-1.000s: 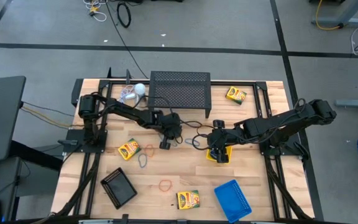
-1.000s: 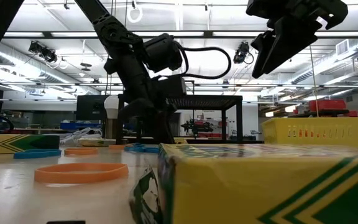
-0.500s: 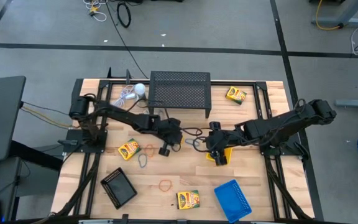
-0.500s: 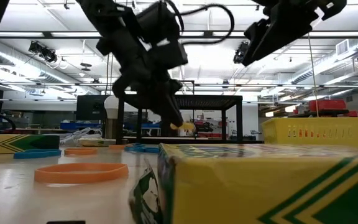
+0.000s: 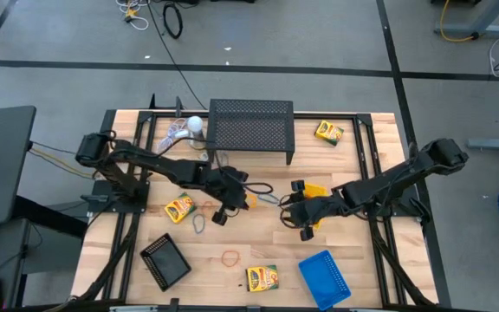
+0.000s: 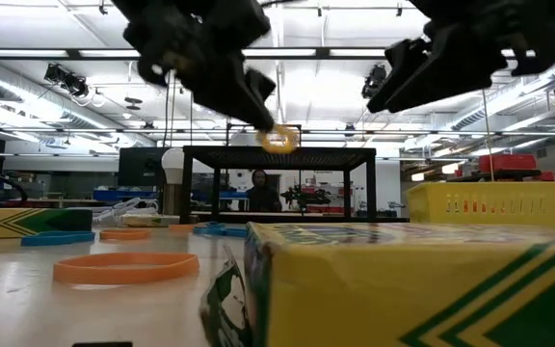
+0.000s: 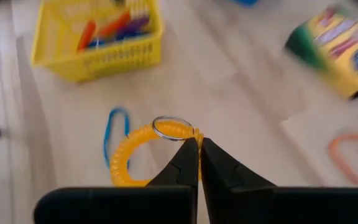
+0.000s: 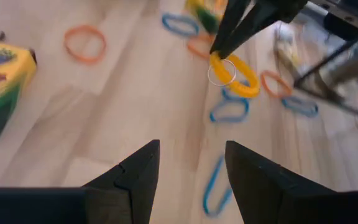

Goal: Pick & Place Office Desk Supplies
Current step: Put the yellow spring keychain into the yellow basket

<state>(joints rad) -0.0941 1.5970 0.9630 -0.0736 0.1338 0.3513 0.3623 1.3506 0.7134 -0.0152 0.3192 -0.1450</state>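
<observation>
Left gripper [image 8: 219, 51] pinching yellow coil loop [image 8: 235, 74] above table; own fingers [image 8: 135, 171] apart.

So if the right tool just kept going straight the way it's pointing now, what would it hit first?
Probably the yellow coil loop hanging from the shut left tool, which sits nearly dead ahead of the open right tool. Depth is unclear; if it points lower, it would meet the blue bands on the table first.

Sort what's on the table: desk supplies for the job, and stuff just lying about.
Job: yellow coil loop in the shut left gripper; rubber bands; crayon boxes; yellow tray; blue tray; black tray.
Lying about: black mesh stand; white round object.
</observation>
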